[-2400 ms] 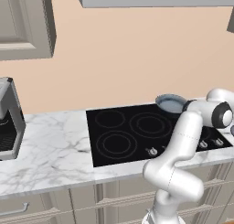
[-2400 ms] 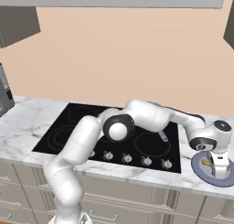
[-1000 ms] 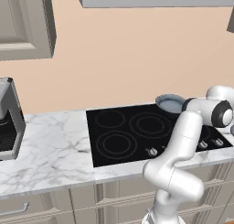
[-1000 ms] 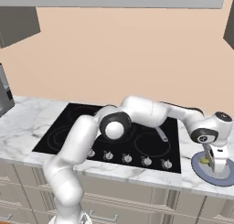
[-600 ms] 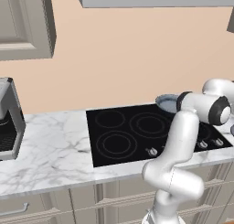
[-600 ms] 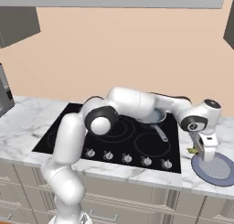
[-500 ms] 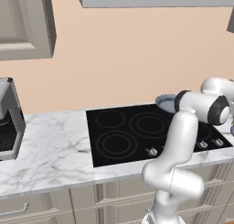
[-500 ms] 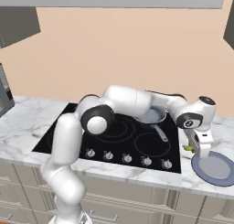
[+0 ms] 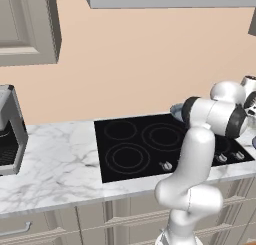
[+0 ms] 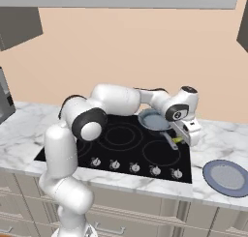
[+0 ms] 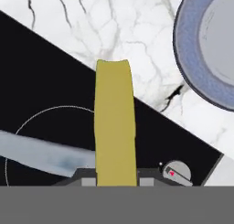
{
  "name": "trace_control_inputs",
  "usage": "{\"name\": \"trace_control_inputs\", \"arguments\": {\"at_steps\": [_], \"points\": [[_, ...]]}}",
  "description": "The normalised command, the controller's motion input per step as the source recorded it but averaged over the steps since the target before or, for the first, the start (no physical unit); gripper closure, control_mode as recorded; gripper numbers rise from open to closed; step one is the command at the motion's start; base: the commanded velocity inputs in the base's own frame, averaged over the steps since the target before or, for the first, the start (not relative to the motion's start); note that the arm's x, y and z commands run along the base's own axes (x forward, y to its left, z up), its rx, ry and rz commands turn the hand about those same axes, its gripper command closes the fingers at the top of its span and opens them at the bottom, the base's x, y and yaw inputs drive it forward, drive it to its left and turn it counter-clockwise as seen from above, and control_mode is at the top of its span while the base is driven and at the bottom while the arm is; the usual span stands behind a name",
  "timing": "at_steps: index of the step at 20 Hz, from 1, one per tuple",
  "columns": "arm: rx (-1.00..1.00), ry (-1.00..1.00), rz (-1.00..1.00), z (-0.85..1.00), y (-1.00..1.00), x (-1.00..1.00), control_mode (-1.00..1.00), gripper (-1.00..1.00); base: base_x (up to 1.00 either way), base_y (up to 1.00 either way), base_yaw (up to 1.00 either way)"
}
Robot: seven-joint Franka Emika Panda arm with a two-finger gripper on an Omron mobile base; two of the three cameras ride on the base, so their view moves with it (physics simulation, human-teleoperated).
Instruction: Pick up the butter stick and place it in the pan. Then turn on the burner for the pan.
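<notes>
The butter stick [image 11: 114, 127], a pale-yellow block, stands upright between my fingers in the hand view, where my gripper [image 11: 114, 178] is shut on it. The right base view shows the gripper [image 10: 183, 137] holding the butter stick [image 10: 177, 140] low over the cooktop's right side, just right of the pan's handle [image 10: 169, 138]. The grey pan [image 10: 154, 120] with its bluish inside sits on the back right burner, left of and behind the gripper. A blurred stretch of the handle [image 11: 41, 152] crosses the hand view at lower left. My arm hides most of the pan [image 9: 176, 109] in the left base view.
A blue-grey plate [image 10: 227, 177] lies on the marble counter right of the black cooktop [image 10: 121, 139]; its rim [image 11: 183, 58] fills the hand view's upper right. Knobs [image 10: 155, 170] line the cooktop's front edge, one [image 11: 177, 171] close below the gripper. A coffee machine [image 9: 7, 131] stands far left.
The arm has swung left, carrying the butter stick from above the plate to over the cooktop's right side beside the pan's handle. The pan and plate have stayed put.
</notes>
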Motion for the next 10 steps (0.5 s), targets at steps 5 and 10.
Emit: {"name": "trace_control_inputs", "arguments": {"at_steps": [5, 10], "points": [[0.00, 0.00, 0.19, 0.14, 0.33, 0.89, -1.00, 1.00, 0.00, 0.00, 0.00], [0.01, 0.02, 0.15, 0.10, 0.19, 1.00, -1.00, 1.00, 0.00, 0.00, 0.00]]}}
